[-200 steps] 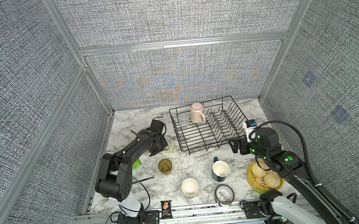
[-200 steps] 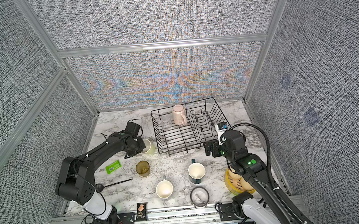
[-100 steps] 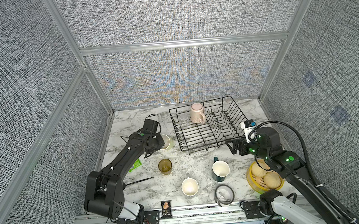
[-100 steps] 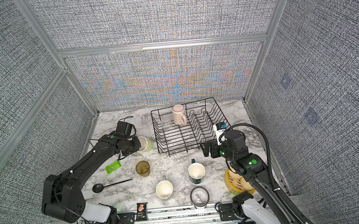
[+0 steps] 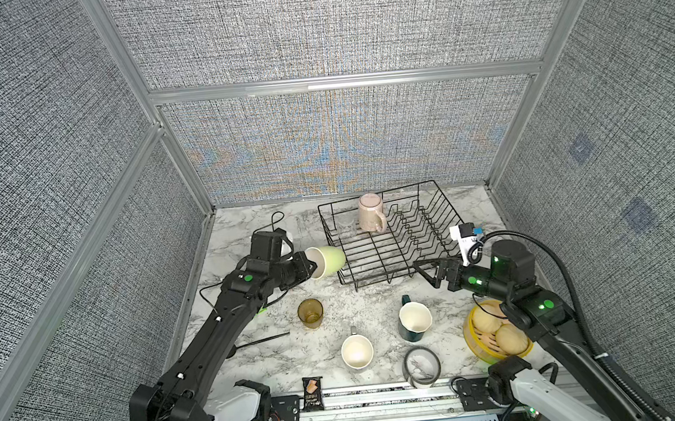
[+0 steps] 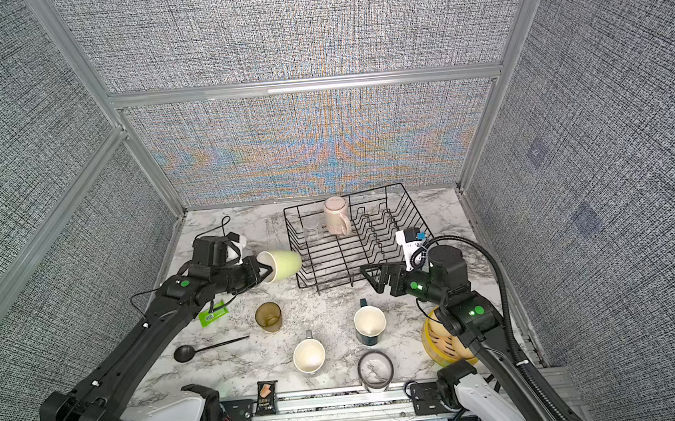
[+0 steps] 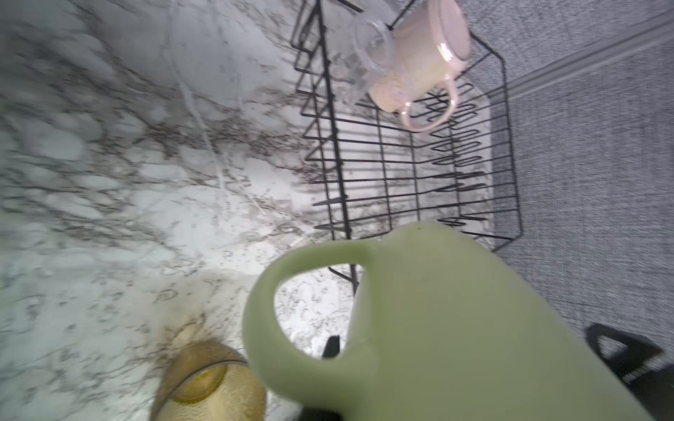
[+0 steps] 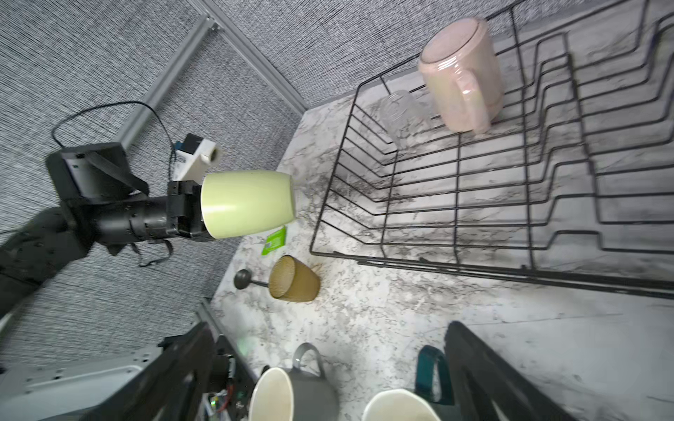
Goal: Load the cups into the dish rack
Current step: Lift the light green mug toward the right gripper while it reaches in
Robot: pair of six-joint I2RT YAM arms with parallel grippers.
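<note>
The left end effector (image 5: 310, 266) is closed on the rim of the pale green mug (image 5: 330, 259). The mug is held on its side, clear of the counter (image 5: 241, 228), just beside the near left corner of the dish rack (image 5: 377, 254), with its base turned toward the rack. The right end effector (image 5: 429, 273) is spread wide and empty, and is held at the rack's near right corner. Inside the rack, at its far left end, the pink mug (image 5: 369, 213) is stood upside down, with the small clear glass (image 5: 346, 223) just beside it. In front of the rack, the amber tumbler (image 5: 310, 313), grey mug (image 5: 356, 353) and dark teal mug (image 5: 414, 321) are seen upright on the counter.
</note>
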